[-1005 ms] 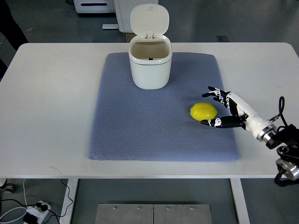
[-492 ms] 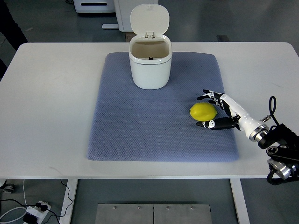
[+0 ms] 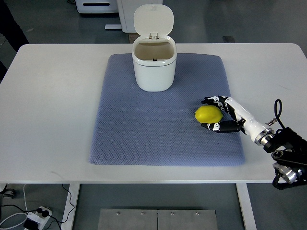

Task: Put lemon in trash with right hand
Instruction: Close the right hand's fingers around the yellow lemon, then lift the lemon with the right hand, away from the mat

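The yellow lemon lies on the blue-grey mat, right of centre. My right hand reaches in from the lower right. Its fingers curl over the lemon's far side and the thumb hooks under its near side, closing on it. The lemon still rests on the mat. The white trash bin stands at the mat's back centre with its lid flipped up and its dark inside showing. My left arm is out of view.
The mat lies on a white table. The right forearm, with black cabling, hangs over the table's front right edge. White equipment stands on the floor behind the table.
The right hand slid left until it flanked the lemon, then its fingers and thumb curled in around it. The lemon and bin have stayed put.
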